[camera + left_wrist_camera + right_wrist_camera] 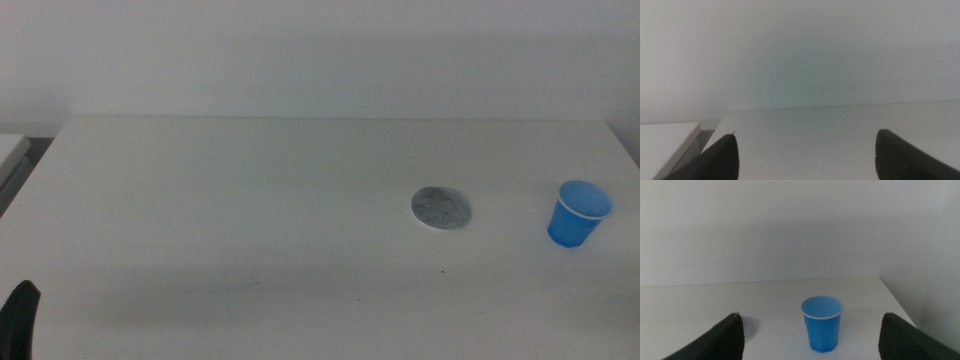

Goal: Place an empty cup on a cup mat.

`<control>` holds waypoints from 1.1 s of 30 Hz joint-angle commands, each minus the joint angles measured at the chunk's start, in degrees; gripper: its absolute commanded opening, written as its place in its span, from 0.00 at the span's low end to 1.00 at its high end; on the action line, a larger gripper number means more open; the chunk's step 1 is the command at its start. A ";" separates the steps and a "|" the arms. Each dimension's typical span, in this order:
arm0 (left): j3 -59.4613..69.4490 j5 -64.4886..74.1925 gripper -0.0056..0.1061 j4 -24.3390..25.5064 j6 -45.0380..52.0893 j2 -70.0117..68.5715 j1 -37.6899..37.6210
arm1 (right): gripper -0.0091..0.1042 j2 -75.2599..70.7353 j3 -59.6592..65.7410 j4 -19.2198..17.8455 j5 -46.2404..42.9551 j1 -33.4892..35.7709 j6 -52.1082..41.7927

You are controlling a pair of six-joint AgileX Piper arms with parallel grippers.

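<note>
The blue cup [578, 213] stands upright and empty on the white table [250, 200] at the far right. The grey round cup mat [441, 208] lies flat to the cup's left, a clear gap apart. In the right wrist view the cup [823, 330] stands ahead of my right gripper [811, 317], whose jaws are wide open and empty; the mat [749, 326] peeks out beside one jaw. The right arm is out of the middle view. My left gripper [807, 135] is open and empty, waiting at the bottom left corner of the middle view [20, 320].
The table's right edge runs close to the cup [630, 160]. A white surface [10, 150] sits past the table's left edge, also in the left wrist view [665, 142]. A white wall stands behind the table.
</note>
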 commanded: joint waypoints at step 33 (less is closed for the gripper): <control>-0.01 -0.67 0.89 -0.12 -0.16 0.27 -0.19 | 0.89 39.91 -43.01 3.25 37.69 -0.10 2.58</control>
